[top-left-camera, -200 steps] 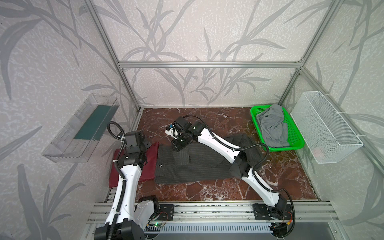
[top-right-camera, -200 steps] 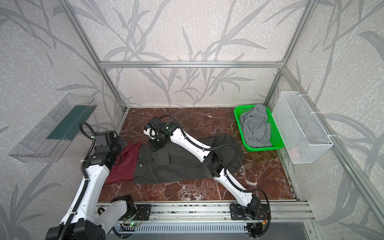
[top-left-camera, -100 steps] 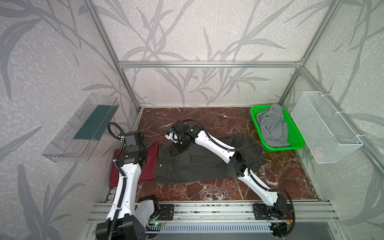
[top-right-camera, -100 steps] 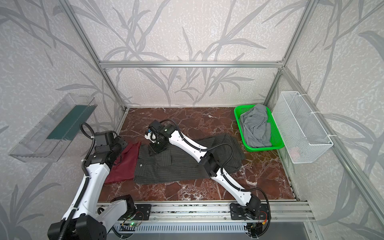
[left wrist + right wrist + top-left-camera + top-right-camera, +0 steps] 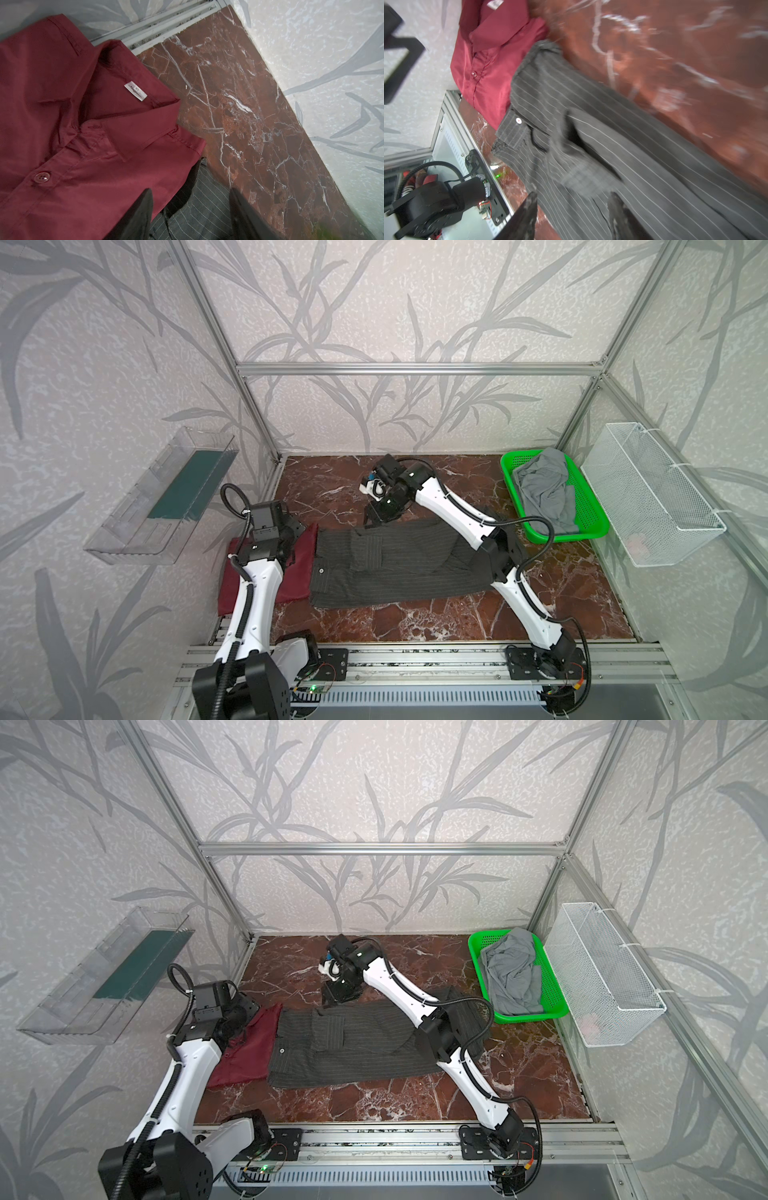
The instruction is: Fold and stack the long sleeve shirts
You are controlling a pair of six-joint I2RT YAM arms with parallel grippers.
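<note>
Both partly apart and empty, the left fingers (image 5: 137,218) and right fingers (image 5: 525,218) hang over the pinstriped shirt (image 5: 643,149).

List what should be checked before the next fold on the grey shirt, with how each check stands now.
1. Right pincer empty: ok, jaws apart above the grey shirt.
2. Left pincer empty: ok, jaws apart, nothing between.
3. Grey shirt folded: not ok, a sleeve lies across it but it lies full length.
4. Right arm clear of it: not ok, elbow sits over one end.
5. Red shirt folded: cannot tell, left arm hides much.
6. Shirts stacked: not ok, side by side.
</note>
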